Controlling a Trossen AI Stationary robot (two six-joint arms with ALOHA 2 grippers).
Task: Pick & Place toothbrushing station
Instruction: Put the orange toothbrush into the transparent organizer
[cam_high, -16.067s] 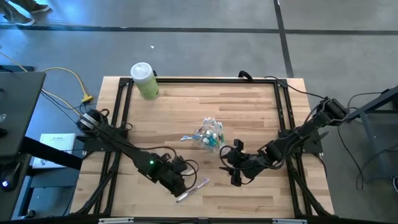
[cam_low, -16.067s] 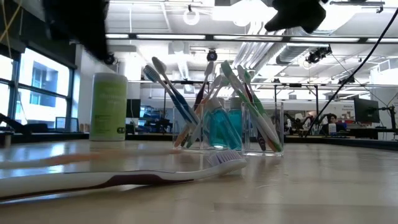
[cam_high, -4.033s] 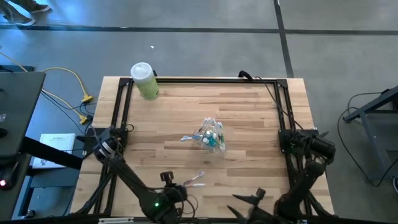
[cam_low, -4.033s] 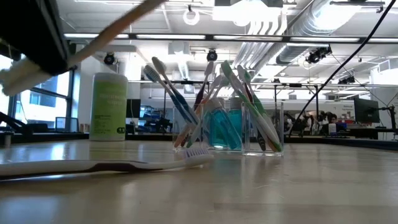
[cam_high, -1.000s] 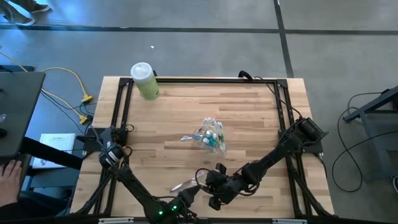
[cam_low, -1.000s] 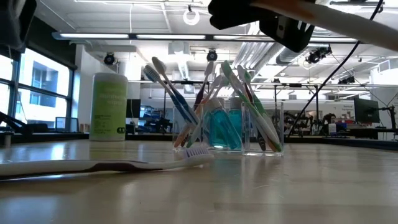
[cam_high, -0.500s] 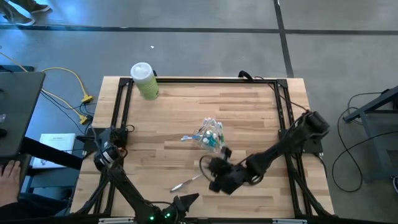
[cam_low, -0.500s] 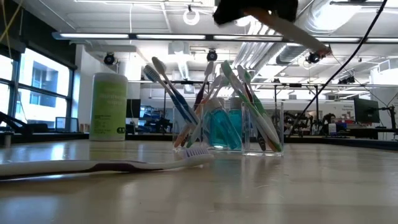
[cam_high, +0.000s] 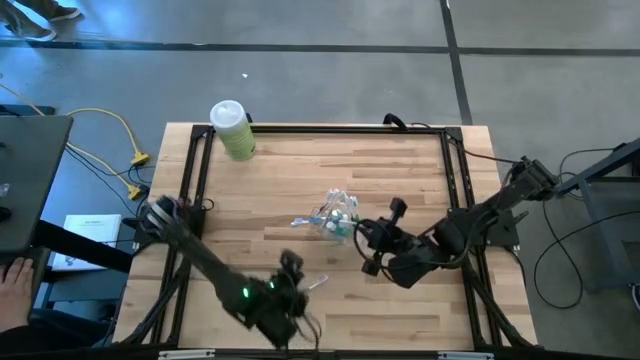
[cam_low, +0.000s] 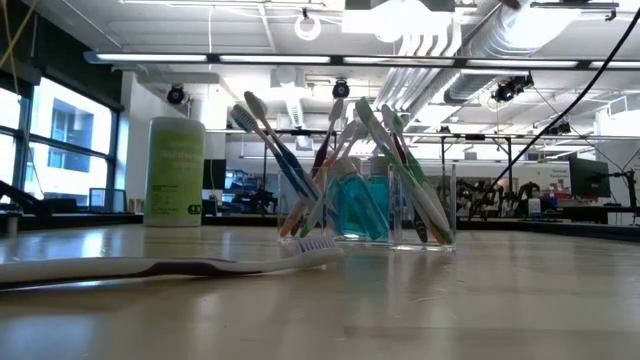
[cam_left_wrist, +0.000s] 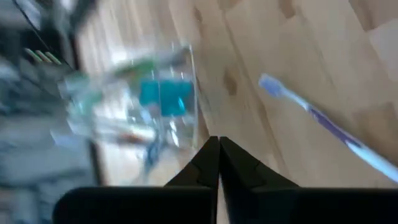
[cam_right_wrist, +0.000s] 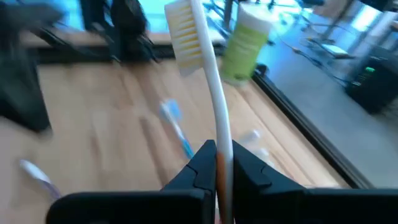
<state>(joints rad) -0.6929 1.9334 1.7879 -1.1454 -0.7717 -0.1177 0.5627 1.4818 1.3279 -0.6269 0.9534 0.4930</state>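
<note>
The clear cup (cam_high: 338, 220) full of toothbrushes and teal tubes stands mid-table; the low view shows the cup (cam_low: 372, 205) upright. A white toothbrush with a blue head (cam_high: 317, 283) lies flat on the wood near it and crosses the low view (cam_low: 170, 266). My right gripper (cam_high: 362, 243) hovers just right of the cup, shut on a white toothbrush (cam_right_wrist: 208, 81). My left gripper (cam_high: 293, 268) is shut and holds nothing. It hangs above the table beside the lying brush (cam_left_wrist: 314, 118), pointing toward the cup (cam_left_wrist: 140, 102). My right gripper pinches the white toothbrush's handle (cam_right_wrist: 220, 144) between its two fingers. The brush runs on forward past the fingertips and is lifted clear of the table. Its bristled head (cam_right_wrist: 183, 32) is its far end, pointing toward the green bottle.
A pale-green bottle with a white cap (cam_high: 232, 130) stands at the far left corner and shows in the low view (cam_low: 175, 172). A black frame rail (cam_high: 330, 128) runs around the table's edges. Bare wood lies between the cup and the far rail.
My right gripper has shut on the white toothbrush and risen with it beside the cup, and turning as it went. My left gripper has lifted from the near edge toward the lying brush. The lying brush and the cup stayed put.
</note>
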